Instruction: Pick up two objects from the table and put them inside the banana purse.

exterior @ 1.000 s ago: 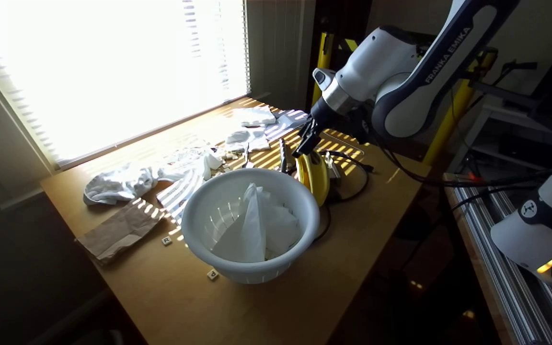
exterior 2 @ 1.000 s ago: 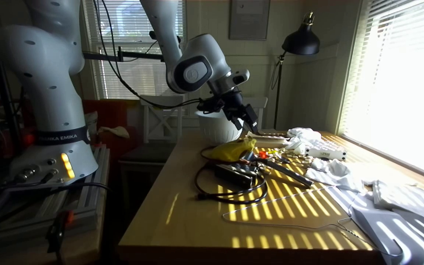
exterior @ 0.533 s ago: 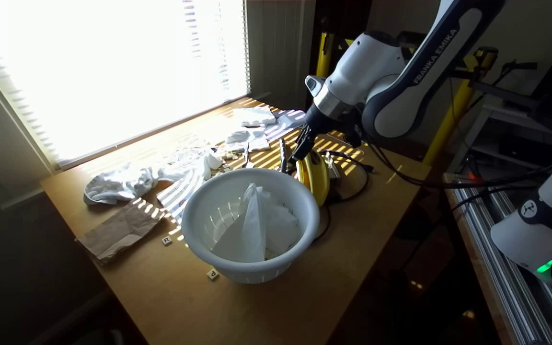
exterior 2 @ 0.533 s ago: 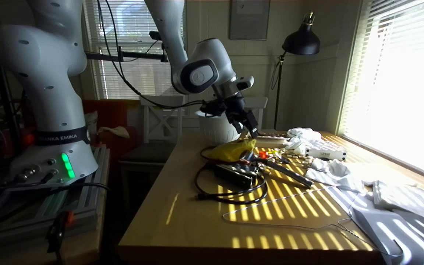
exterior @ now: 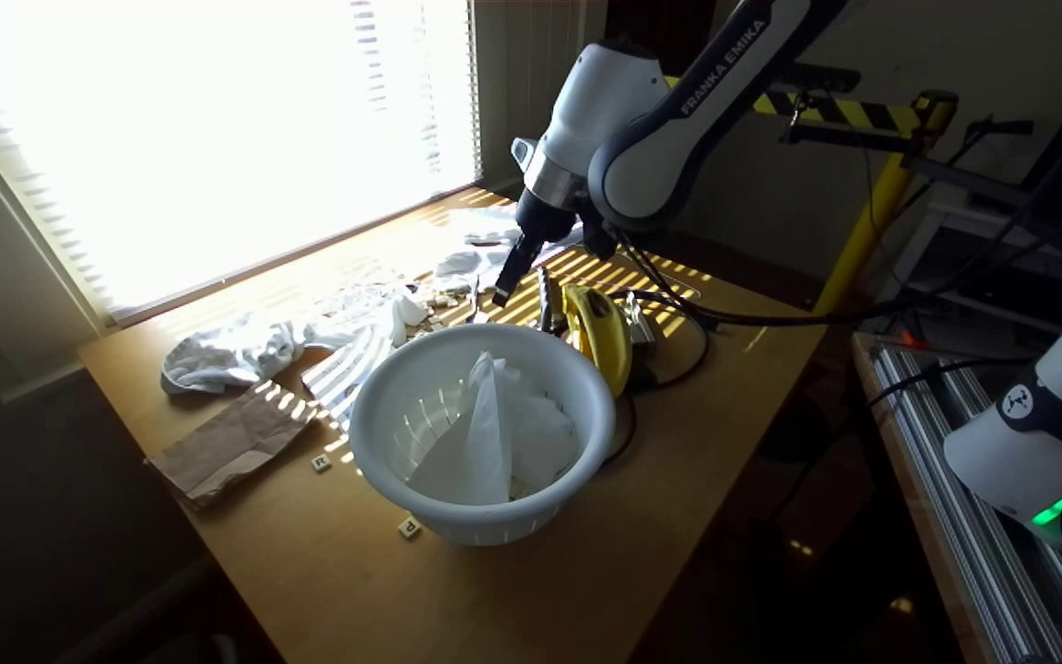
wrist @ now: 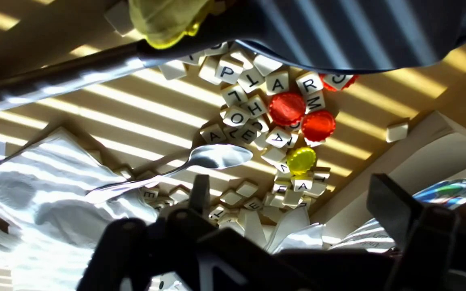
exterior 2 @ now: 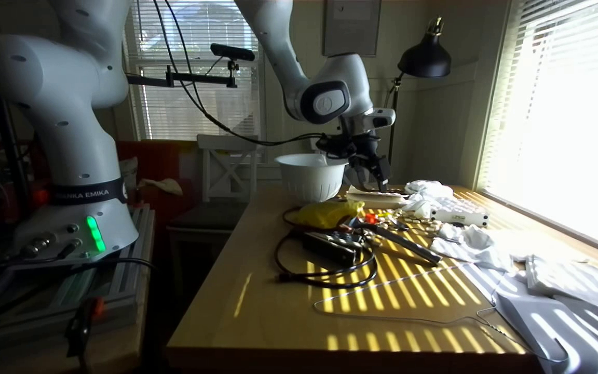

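Observation:
The yellow banana purse (exterior: 619,343) lies on the wooden table (exterior: 540,609) behind the white bowl. It also shows in an exterior view (exterior 2: 325,214) and at the top edge of the wrist view (wrist: 168,20). My gripper (wrist: 291,190) is open and empty, its fingers wide apart. In both exterior views it hangs above the table beyond the purse, apart from it (exterior: 501,297) (exterior 2: 374,186). In the wrist view, letter tiles (wrist: 277,83), red caps (wrist: 287,108), a yellow cap (wrist: 301,160) and a spoon (wrist: 221,156) lie below it.
A large white bowl (exterior: 494,527) with white paper stands in front of the purse. A dark spatula (wrist: 358,32) lies beside the tiles. White cloths (wrist: 55,194), a brown paper bag (exterior: 231,443), a black cable (exterior 2: 325,283) and a wire (exterior 2: 392,317) are also on the table.
My gripper has moved from above the banana purse toward the window side, over the tiles and caps. The light on the arm's base has turned from yellow to green.

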Robot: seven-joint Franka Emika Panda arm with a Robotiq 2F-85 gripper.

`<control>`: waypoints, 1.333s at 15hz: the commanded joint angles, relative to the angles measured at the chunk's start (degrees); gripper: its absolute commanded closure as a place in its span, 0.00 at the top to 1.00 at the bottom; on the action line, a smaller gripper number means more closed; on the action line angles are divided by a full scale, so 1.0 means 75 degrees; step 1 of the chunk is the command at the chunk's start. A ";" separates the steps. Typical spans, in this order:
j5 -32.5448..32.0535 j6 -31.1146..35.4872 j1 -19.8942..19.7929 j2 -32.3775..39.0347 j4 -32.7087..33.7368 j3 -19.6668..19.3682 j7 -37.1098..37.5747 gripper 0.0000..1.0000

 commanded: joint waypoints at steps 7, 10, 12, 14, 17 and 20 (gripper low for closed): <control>0.0649 -0.0403 0.1215 0.0610 0.0869 -0.1262 0.0047 1.00; 0.0530 -0.0142 0.1934 0.0824 0.0823 -0.2064 0.0756 1.00; 0.0487 -0.0172 0.2324 0.1020 0.0906 -0.2418 0.1079 1.00; 0.0480 -0.0251 0.2607 0.1258 0.1049 -0.2635 0.1320 1.00; 0.0540 -0.0258 0.2802 0.1602 0.1217 -0.2761 0.1532 1.00; 0.0671 -0.0290 0.2683 0.1969 0.1534 -0.2596 0.1560 1.00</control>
